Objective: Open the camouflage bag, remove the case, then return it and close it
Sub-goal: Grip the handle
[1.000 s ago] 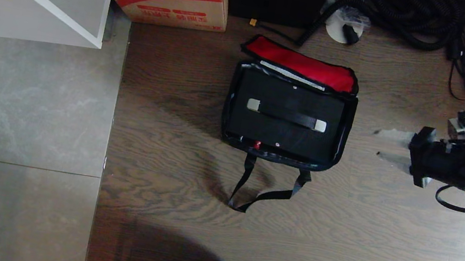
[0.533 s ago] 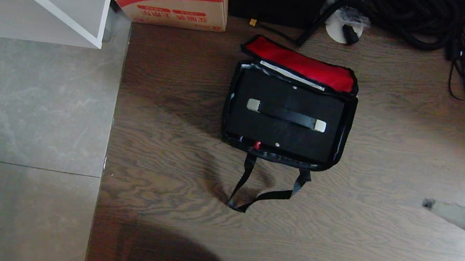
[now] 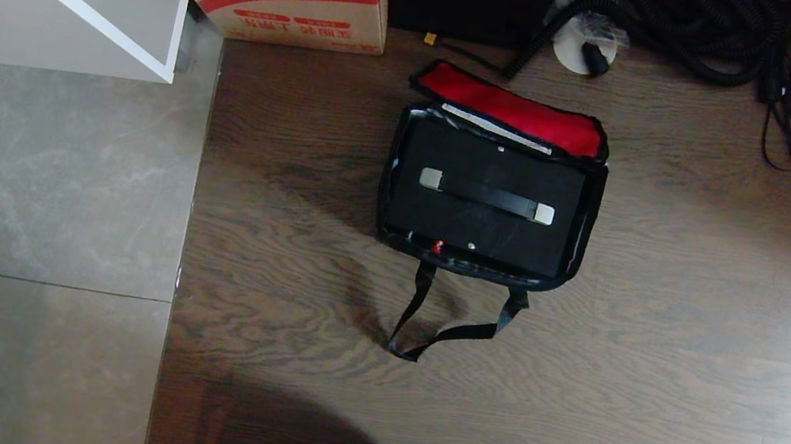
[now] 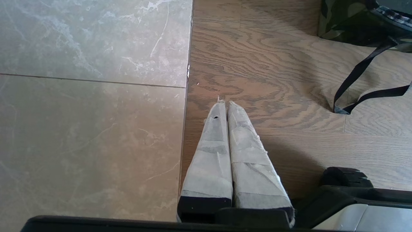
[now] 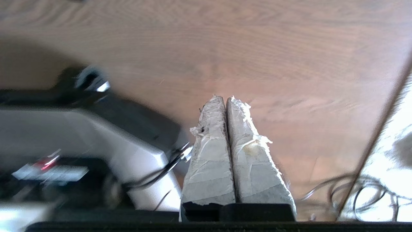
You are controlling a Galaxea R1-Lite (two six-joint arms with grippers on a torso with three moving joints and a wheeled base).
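Head view: neither claw in sight, both pressed shut on nothing in wrist views, well apart from soft green-black-tan camouflage fabric bag [image 3: 491, 190] lying open on wood floor, flat black rectangular hard case [image 3: 485, 203] inside; likely rigid, weighty; grip silver-ended top handle [image 3: 487, 195].

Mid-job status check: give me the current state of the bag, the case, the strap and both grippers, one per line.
camouflage bag: open, red-lined lid folded back.
case: lying inside the bag, handle up.
strap: slack on the wood floor.
left gripper: shut, empty, over the floor.
right gripper: shut, empty, away from the bag.
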